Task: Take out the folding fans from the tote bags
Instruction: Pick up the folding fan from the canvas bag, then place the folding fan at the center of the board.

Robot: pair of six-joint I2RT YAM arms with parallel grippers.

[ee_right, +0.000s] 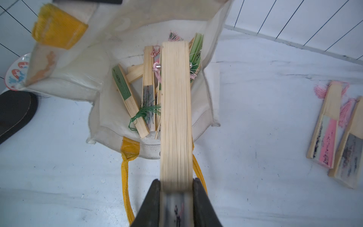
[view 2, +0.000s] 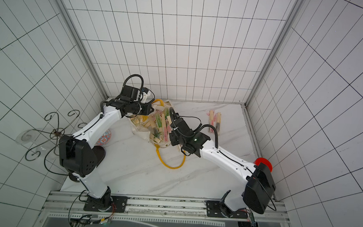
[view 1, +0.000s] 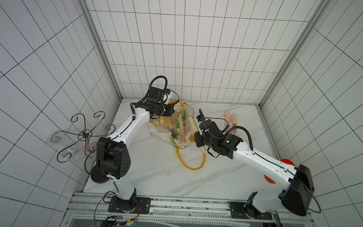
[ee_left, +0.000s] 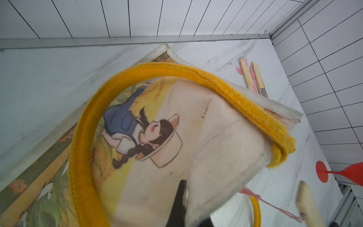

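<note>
While left gripper (ee_left: pixel 183 198) pinches bag (ee_left: pixel 225 141) cloth, right gripper (ee_right: pixel 176 188) clamps a fan (ee_right: pixel 175 110) above bag mouth, w/ two fans (ee_right: pixel 334 135) on table (ee_right: pixel 255 137).

My white marble-patterned desk (view 1: pixel 156 172) carries a cream canvas tote bag (view 1: pixel 162 136) with yellow handles, two closed bamboo fans (view 1: pixel 230 120) close together, and a red disc (view 2: pixel 264 163).
</note>
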